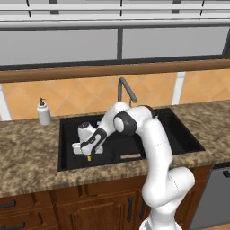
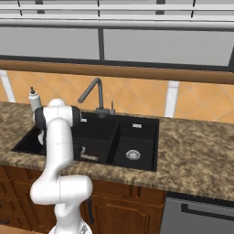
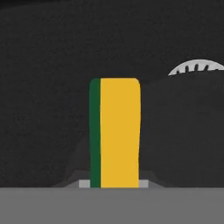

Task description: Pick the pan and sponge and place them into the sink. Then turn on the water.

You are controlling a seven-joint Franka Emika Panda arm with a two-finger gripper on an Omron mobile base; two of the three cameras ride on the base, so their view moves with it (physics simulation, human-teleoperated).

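Fingers (image 1: pixel 89 156) pinching sponge (image 3: pixel 115 133) on edge, low inside sink's (image 1: pixel 184 134) wide basin. Held there for release near silver drain (image 3: pixel 197 68). Faucet (image 1: pixel 126 90) behind sink, dry.
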